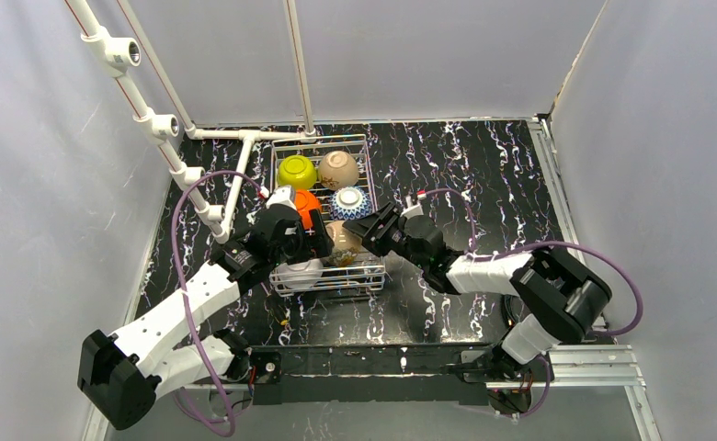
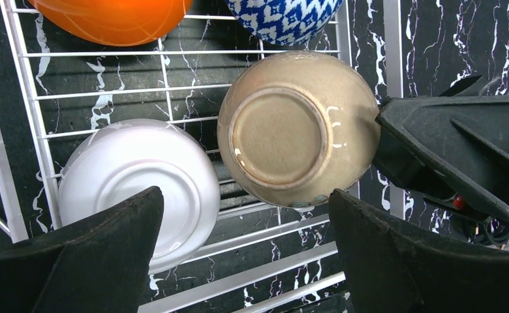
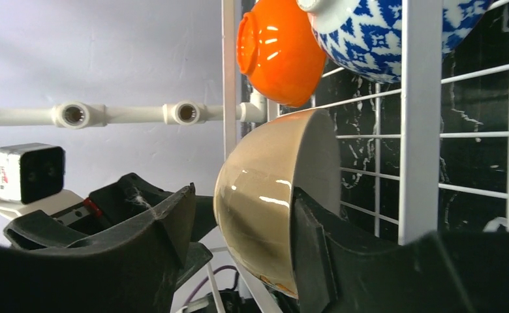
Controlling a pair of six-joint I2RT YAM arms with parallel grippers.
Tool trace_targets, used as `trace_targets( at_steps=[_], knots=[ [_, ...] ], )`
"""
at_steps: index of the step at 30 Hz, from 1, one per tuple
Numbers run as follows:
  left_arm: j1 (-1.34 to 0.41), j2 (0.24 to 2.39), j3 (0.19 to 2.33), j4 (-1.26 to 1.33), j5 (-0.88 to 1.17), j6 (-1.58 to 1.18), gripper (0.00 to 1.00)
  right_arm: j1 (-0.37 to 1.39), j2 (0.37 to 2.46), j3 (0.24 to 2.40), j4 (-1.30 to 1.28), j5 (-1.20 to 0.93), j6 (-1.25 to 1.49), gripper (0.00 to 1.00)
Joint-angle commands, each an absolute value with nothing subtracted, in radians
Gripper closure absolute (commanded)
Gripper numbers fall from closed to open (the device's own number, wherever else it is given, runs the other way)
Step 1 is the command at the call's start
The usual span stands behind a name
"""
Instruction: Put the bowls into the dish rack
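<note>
Bowls fill the dish rack (image 1: 336, 283), which sits in the middle of the black counter (image 1: 483, 175) with white streaks. They stand in two rows of three. At the far end are the yellow bowl (image 1: 296, 171) on the left and a beige bowl (image 1: 338, 169) on the right. In the middle are the orange bowl (image 1: 307, 204) and the blue and white bowl (image 1: 351, 202). At the near end are the white bowl (image 2: 134, 176) on the left and the tan bowl (image 2: 291, 130) on the right. Both of these are upside down.

The tan bowl sits inside the right edge of the rack. The right fingers (image 1: 369, 231) reach in from that side. One is on each side of the bowl's wall. They do not squeeze it but only sit close to it.

The left fingers (image 2: 245, 202) are wide apart and hold nothing. They hang just above the white bowl and the tan bowl.
</note>
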State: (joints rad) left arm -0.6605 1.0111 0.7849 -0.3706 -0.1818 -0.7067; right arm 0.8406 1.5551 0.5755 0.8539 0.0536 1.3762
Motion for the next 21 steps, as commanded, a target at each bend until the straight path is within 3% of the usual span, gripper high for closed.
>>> trace_targets(
  at_steps=[1, 17, 21],
  knots=[
    [-0.664, 1.008, 0.820, -0.379, -0.184, -0.692, 0.05, 0.830, 1.494, 0.612, 0.554, 0.122, 1.279, 0.36],
    [-0.664, 1.087, 0.858, -0.355, -0.172, -0.702, 0.05, 0.831, 1.443, 0.716, 0.205, 0.231, 1.221, 0.32],
    [-0.663, 1.112, 0.866, -0.331, -0.151, -0.695, 0.11, 0.832, 1.449, 0.744, 0.140, 0.241, 1.198, 0.38]
  ],
)
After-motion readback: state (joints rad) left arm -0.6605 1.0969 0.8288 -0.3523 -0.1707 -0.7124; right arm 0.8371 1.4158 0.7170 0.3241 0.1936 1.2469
